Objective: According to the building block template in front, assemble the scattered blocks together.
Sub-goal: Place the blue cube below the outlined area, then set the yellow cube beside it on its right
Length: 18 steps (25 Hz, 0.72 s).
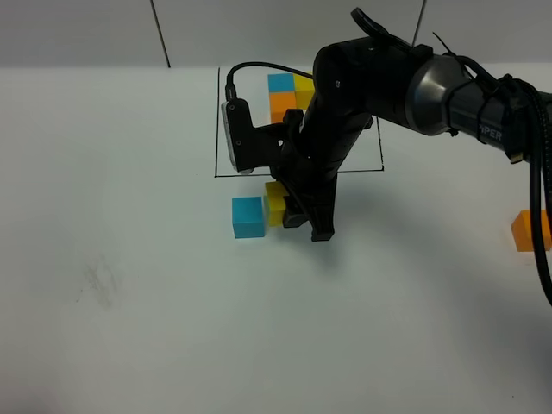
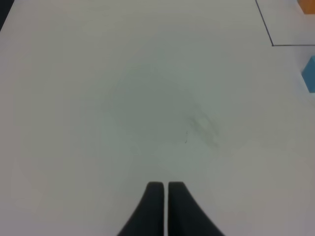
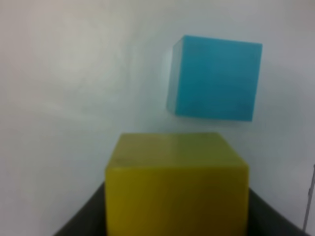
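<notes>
- Building block template (image 1: 289, 93): blue, yellow and orange cubes in a black-line frame, upper centre of the exterior view, partly hidden by the right arm (image 1: 405, 78).
- Yellow cube (image 1: 274, 203): centre, below the frame, pinched in the right jaws, just beside the blue cube (image 1: 247, 216).
- Orange cube (image 1: 526, 231): right edge, well apart.
- Left jaws: pressed together, empty, over the tabletop (image 2: 98, 98).

There are three loose cubes: one blue cube (image 1: 247, 216) just beside the right gripper (image 1: 297, 217), one yellow cube (image 1: 275, 203) between its fingers (image 1: 322, 228), and one orange cube (image 1: 528, 230) well apart from it. Three framed cubes, one blue (image 1: 280, 83), one yellow (image 1: 304, 84), one orange (image 1: 283, 105), sit inside one black frame (image 1: 216, 121) beyond the gripper.
</notes>
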### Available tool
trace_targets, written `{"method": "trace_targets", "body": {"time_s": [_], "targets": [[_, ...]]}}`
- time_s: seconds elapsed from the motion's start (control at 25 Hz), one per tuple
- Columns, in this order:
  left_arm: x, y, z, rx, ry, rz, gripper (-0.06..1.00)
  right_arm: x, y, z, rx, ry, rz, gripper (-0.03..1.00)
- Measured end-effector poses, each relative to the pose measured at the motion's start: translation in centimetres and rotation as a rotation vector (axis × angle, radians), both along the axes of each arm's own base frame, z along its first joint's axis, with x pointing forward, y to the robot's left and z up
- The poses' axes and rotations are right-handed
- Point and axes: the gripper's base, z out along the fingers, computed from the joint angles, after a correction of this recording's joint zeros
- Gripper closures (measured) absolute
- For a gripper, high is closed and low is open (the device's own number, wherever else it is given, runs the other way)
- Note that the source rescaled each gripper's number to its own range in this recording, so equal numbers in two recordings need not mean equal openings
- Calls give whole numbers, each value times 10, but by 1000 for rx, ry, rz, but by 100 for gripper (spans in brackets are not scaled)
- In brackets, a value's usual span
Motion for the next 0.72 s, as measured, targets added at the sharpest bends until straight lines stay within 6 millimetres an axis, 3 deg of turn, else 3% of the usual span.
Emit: {"method": "trace_targets", "body": {"time_s": [0.36,0.72], "targets": [[0,0,0,0,0,1,94,10,7,-13,3,-2,4,39],[0,0,0,2,0,1,94,15,12,-9,5,-30,-37,39]]}}
